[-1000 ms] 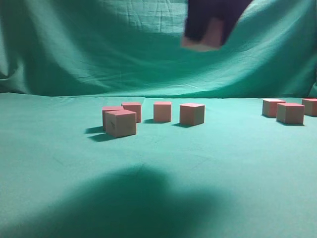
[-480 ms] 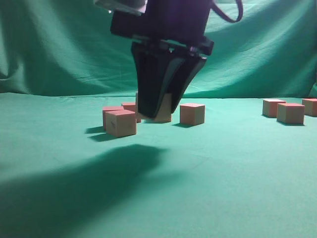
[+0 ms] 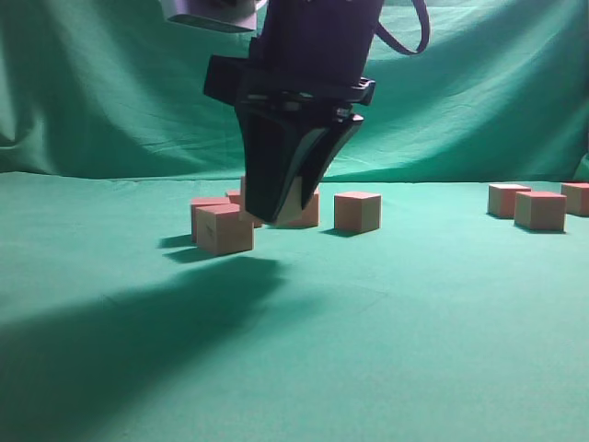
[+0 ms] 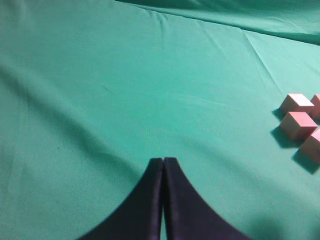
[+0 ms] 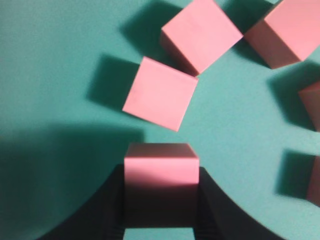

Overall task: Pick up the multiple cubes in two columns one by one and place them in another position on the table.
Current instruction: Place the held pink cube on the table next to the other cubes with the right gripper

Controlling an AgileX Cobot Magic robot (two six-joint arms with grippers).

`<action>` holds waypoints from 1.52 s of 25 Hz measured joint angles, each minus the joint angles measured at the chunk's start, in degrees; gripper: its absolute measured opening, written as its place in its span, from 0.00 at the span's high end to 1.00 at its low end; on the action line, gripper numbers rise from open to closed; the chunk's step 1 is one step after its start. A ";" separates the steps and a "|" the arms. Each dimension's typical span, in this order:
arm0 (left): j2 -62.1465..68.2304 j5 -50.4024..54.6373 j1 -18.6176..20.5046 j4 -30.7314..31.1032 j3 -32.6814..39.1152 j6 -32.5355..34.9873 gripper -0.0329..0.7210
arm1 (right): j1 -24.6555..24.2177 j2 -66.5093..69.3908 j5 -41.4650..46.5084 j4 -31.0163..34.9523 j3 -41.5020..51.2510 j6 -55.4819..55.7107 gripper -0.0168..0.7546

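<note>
My right gripper (image 3: 276, 217) hangs low over the table (image 3: 414, 304), right in front of the left group of cubes. It is shut on one pinkish-red cube (image 5: 160, 170), which sits squarely between the dark fingers (image 5: 116, 200). Other cubes lie just beyond it on the cloth (image 5: 160, 93) (image 5: 201, 34) (image 5: 282, 32). In the exterior view a cube (image 3: 224, 229) stands at the gripper's left and another (image 3: 357, 212) at its right. My left gripper (image 4: 163, 161) is shut with nothing in it, above bare cloth.
Three more cubes (image 3: 508, 200) (image 3: 539, 211) (image 3: 577, 199) stand at the far right. The left wrist view shows cubes (image 4: 298, 125) at its right edge. A draped green backdrop (image 3: 110, 83) rises behind the table.
My right gripper has come down from the top of the view with the cube and shifted a little left, down to the left group. Its shadow has moved with it.
</note>
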 joint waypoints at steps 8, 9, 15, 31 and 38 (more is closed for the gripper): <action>0.00 0.00 0.00 0.00 0.00 0.00 0.96 | 0.00 2.89 1.22 -0.05 -0.10 0.00 0.64; 0.00 0.00 0.00 0.00 0.00 0.00 0.96 | 0.00 3.15 1.22 -0.05 -0.10 0.00 0.64; 0.00 0.00 0.00 0.00 0.00 0.00 0.96 | 0.00 3.38 0.74 -1.09 -0.10 0.00 0.64; 0.00 0.00 0.00 0.00 0.00 0.00 0.96 | 0.00 3.81 0.32 -2.34 -0.23 0.00 0.32; 0.00 0.00 0.00 0.00 0.00 0.00 0.96 | 0.00 3.81 15.30 -2.34 -10.16 1.71 0.09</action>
